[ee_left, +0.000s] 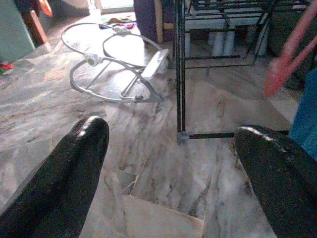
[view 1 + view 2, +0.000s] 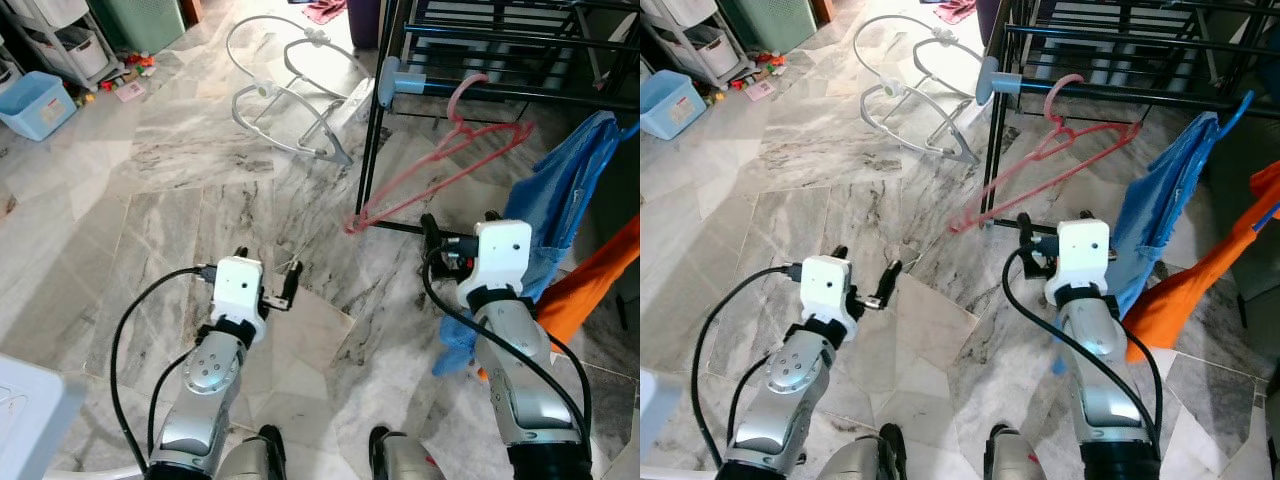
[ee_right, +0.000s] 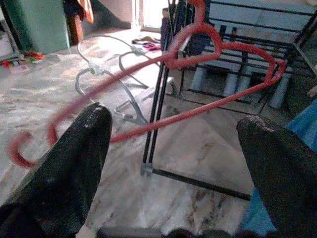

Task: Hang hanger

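Hanging by its hook from a dark rail of the black drying rack (image 2: 400, 150), the pink hanger (image 2: 440, 170) tilts down to the left, its lower end near the rack's foot. I see my right gripper (image 3: 173, 163) just near of it, fingers spread wide and holding nothing — the hanger lies beyond them. My left gripper (image 1: 171, 168) is likewise wide open and empty, over the marble floor (image 2: 180, 220). Blue cloth (image 2: 565, 190) and orange cloth (image 2: 600, 280) hang at right.
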